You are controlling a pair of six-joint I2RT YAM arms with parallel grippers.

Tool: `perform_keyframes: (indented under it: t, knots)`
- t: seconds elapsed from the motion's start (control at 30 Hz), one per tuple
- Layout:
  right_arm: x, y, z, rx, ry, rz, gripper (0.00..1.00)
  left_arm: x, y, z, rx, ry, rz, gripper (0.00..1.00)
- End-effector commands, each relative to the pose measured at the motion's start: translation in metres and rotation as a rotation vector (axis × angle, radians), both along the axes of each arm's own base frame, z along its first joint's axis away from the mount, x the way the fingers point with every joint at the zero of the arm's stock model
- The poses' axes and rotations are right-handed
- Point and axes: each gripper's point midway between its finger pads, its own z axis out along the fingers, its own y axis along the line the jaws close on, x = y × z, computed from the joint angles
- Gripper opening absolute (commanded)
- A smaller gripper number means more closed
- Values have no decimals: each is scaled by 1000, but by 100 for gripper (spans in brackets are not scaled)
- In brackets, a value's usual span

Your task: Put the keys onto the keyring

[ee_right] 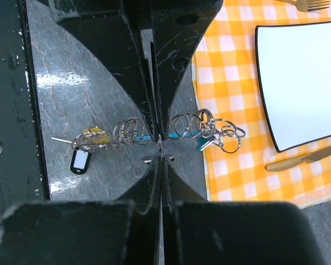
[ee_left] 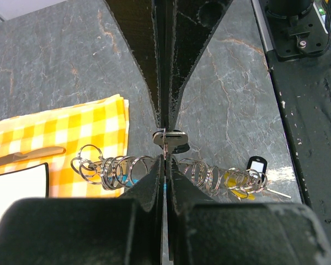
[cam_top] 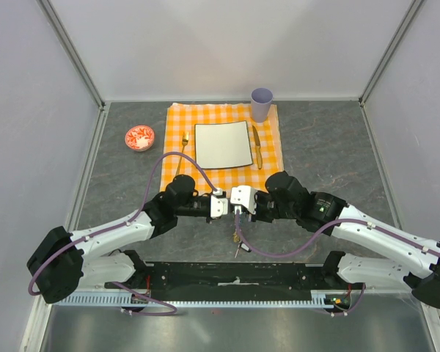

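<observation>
My two grippers meet tip to tip over the grey table, just in front of the checked cloth. The left gripper (cam_top: 227, 207) (ee_left: 164, 160) is shut on a thin silvery ring (ee_left: 164, 147) of the keyring. The right gripper (cam_top: 237, 207) (ee_right: 161, 157) is shut on a small silvery key (ee_left: 176, 141), whose head sits against that ring. Below them a long string of linked rings (ee_left: 116, 171) (ee_right: 127, 132) hangs over the table, carrying a turquoise tag (ee_right: 203, 144), a yellow tag (ee_left: 234, 180) and a black-framed tag (ee_left: 255, 165). The fingers hide its middle.
The orange checked cloth (cam_top: 180, 121) holds a white square plate (cam_top: 222, 144), a gold fork (cam_top: 184, 150) and knife (cam_top: 257, 147), and a lilac cup (cam_top: 262, 104). A red-and-white bowl (cam_top: 139, 137) stands to its left. The black base rail (cam_top: 235, 277) runs along the near edge.
</observation>
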Motion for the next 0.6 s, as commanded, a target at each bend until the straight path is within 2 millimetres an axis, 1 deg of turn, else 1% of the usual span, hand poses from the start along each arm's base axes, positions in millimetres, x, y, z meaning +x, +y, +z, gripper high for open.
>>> perform_keyframes:
  t: [0.0,0.57]
  knots:
    - [-1,7,9,41,-1,15,0,3,-8,32,-83,-85,-21,2]
    - [-1,7,10,41,-3,8,0,7,-8,31,-79,-89,-4,2]
